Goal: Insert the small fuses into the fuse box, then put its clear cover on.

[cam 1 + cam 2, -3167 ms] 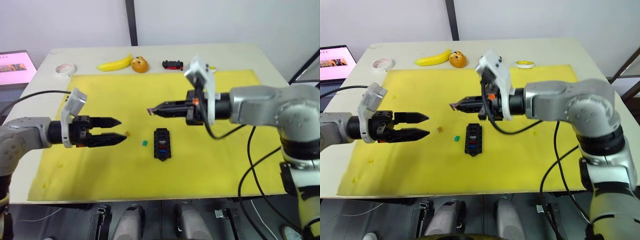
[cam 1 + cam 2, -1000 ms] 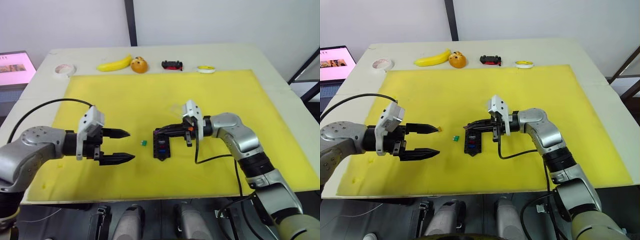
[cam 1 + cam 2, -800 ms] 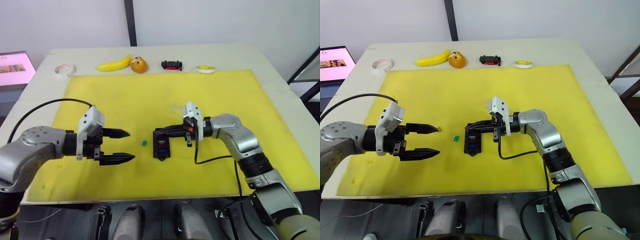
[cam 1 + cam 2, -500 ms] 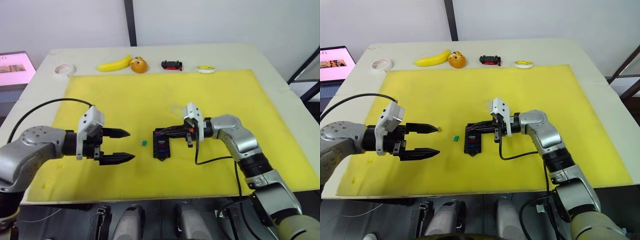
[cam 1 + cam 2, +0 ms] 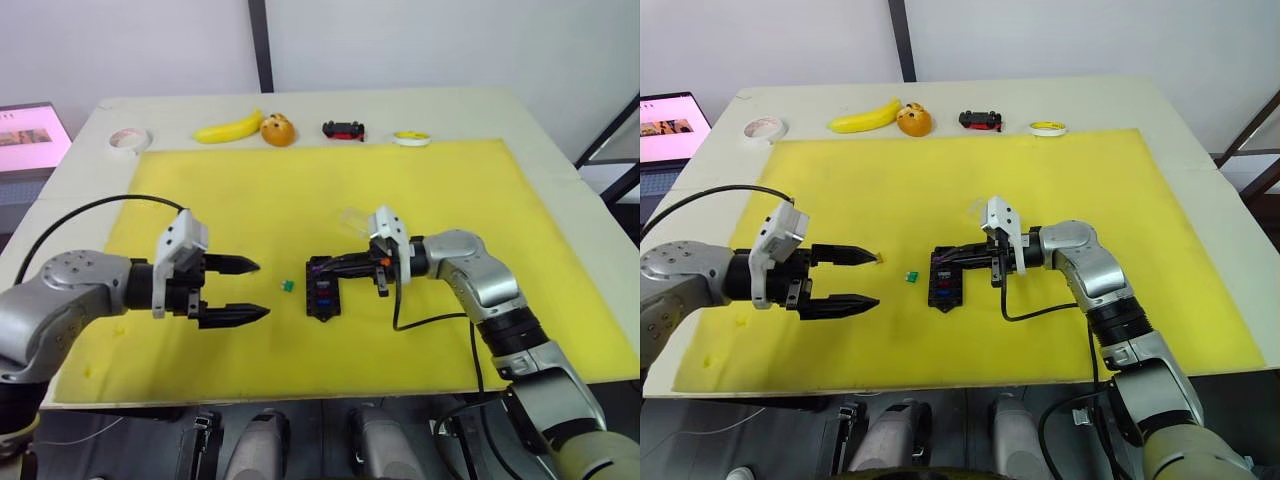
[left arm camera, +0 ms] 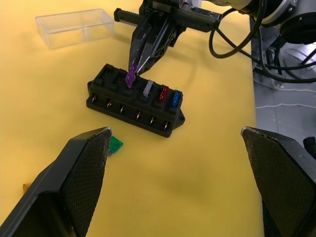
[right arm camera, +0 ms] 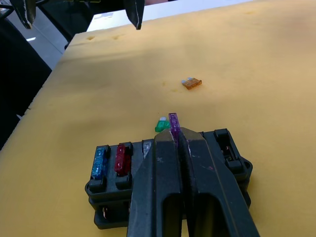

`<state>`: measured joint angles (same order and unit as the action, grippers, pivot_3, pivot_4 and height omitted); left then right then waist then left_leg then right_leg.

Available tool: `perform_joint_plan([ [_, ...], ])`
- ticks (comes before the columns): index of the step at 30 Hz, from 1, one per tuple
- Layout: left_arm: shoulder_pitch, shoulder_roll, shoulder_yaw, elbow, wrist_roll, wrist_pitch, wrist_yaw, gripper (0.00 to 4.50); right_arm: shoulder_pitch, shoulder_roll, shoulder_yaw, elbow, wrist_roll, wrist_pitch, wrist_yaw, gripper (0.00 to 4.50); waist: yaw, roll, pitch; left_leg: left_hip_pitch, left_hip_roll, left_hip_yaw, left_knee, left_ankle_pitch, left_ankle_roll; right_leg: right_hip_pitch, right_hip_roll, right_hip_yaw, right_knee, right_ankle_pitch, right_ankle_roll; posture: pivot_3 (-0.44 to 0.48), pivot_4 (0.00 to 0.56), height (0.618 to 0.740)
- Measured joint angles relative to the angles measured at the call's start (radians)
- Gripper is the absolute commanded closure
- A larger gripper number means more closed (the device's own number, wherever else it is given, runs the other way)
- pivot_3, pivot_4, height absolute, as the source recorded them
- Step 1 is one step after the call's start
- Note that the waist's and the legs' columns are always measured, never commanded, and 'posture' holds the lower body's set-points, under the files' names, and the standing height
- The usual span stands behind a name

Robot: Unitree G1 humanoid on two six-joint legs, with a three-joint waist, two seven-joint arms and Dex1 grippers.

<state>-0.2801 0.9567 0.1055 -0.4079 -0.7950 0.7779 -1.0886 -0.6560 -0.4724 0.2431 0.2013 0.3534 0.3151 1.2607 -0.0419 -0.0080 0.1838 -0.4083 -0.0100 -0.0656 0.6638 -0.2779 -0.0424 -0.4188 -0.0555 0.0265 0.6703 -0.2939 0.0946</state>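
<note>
Right end effector (image 6: 132, 75) pinched tight on a purple fuse (image 6: 130, 77), tip of the fuse at a slot of the fuse box (image 6: 134, 100), in the row toward the clear cover (image 6: 75, 27). Can't tell if the fuse is seated or just touching the slot. In the same row beside it: pale fuse (image 6: 147, 87), red fuse (image 6: 163, 93), blue fuse (image 6: 175, 98), all standing in slots. Slots on the other side of the purple fuse look unfilled.

Fuse box lies on the yellow mat (image 5: 460, 190), about mid-mat. Green fuse (image 5: 287, 286) loose on the mat just beside the box on the robot's left, not touching it. Amber fuse (image 7: 191, 83) loose farther left, near the upper finger of the left end effector (image 5: 252, 291). Clear cover sits on the mat beyond the box, open side up, apart from it.

Left end effector hovers spread wide, holding nothing, left of the green fuse, fingertips pointing toward the box.

Back edge of the worktop (image 5: 470, 105): tape roll (image 5: 130, 138), banana (image 5: 229, 128), orange (image 5: 280, 130), toy car (image 5: 344, 129), small yellow roll (image 5: 411, 138). Laptop screen (image 5: 32, 132) at far left.
</note>
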Motion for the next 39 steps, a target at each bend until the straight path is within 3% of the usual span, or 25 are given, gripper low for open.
perform_joint_plan([
  [26,-0.001,-0.015,0.000,-0.002,0.000,0.000,0.026,0.07,-0.009,-0.009,0.025,0.061,-0.101,-0.126,0.027,4.50,0.000,0.000,-0.001,0.004,0.000,0.000,0.000,0.000,0.000,0.005,0.000,0.000,0.000,0.000,0.000,0.000,0.150,0.740],
  [32,-0.001,-0.025,-0.003,-0.002,0.006,-0.002,0.029,0.07,-0.032,-0.021,0.050,0.060,-0.141,-0.117,0.034,4.50,0.001,0.000,-0.001,0.015,0.000,0.000,-0.001,-0.001,0.001,0.016,0.000,0.000,-0.002,0.000,0.000,0.000,0.150,0.740],
  [39,-0.001,-0.034,-0.004,-0.003,0.020,-0.002,0.030,0.07,-0.054,-0.024,0.061,0.032,-0.151,-0.020,0.032,4.50,0.001,0.000,-0.001,0.017,0.000,0.000,-0.001,-0.001,0.001,0.017,0.000,0.000,-0.002,0.000,0.000,0.000,0.150,0.740],
])
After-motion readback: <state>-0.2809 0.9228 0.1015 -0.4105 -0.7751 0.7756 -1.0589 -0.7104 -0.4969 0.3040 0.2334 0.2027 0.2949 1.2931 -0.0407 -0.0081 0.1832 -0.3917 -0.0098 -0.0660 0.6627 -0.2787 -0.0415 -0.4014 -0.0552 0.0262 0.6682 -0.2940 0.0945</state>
